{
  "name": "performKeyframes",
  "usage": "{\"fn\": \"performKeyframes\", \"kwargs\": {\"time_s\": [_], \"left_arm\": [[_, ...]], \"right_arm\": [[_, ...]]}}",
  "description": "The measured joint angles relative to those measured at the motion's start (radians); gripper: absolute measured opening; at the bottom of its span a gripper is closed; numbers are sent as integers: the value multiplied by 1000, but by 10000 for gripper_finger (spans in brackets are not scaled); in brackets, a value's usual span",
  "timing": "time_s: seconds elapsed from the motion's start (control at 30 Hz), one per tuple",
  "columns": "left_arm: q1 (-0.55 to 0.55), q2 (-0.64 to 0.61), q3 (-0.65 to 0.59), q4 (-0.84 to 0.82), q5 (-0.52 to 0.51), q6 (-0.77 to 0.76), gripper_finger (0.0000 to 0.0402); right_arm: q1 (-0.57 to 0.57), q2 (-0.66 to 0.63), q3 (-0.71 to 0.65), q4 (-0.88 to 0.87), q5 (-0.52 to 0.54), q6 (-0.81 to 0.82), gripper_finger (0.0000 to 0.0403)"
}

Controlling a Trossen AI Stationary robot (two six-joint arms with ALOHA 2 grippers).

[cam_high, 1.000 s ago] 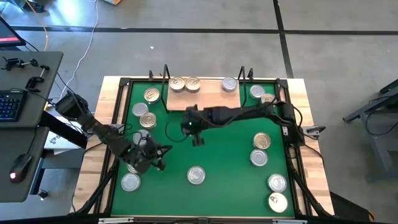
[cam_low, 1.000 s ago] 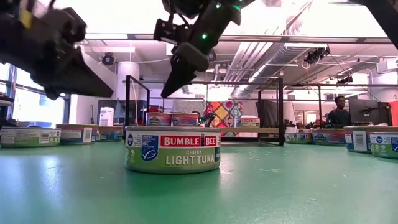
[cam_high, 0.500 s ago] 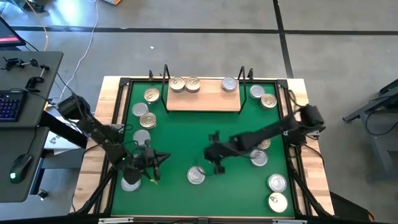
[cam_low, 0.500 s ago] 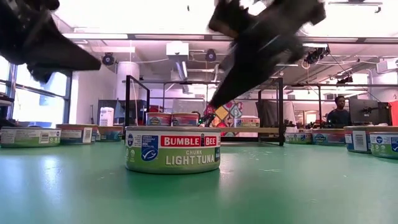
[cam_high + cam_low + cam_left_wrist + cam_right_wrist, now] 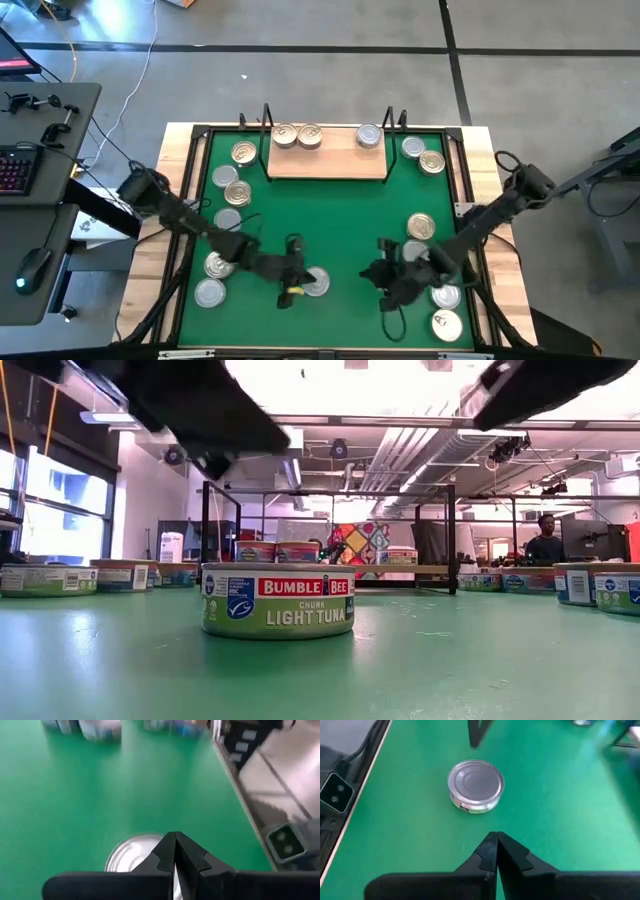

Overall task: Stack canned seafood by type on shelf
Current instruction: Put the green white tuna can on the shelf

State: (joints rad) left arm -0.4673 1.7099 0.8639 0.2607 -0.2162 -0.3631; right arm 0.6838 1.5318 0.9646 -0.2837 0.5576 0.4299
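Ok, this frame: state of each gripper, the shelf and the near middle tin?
Left gripper: shut, empty, over the tin.
Right gripper: shut, empty, over bare mat.
Bumble Bee light tuna tin: upright on the mat, ungripped.
Shelf: three tins on it, unstacked.

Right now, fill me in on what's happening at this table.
Two arms are sorting tuna tins onto the wooden shelf, which already carries three tins. The left pincer, shut and empty, hovers beside a silver-lidded tin near the front of the green mat. The right pincer, also shut, holds nothing. Other tins lie scattered around the mat.
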Motion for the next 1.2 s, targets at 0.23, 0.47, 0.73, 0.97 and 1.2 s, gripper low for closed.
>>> {"fn": "performKeyframes", "kwargs": {"time_s": [0.23,0.47,0.73,0.97,1.2], "left_arm": [[92,124,56,-127,120,-1,0],[121,134,57,-151,106,30,0],[139,59,51,-305,7,96,0],[154,1,49,-418,-66,80,0],[137,-43,50,-438,-74,77,0]], "right_arm": [[86,42,0,-14,143,95,0],[37,124,0,55,123,89,16],[-30,212,0,148,53,66,107],[-51,271,0,241,40,-1,178],[-68,282,0,243,36,7,190]]}}
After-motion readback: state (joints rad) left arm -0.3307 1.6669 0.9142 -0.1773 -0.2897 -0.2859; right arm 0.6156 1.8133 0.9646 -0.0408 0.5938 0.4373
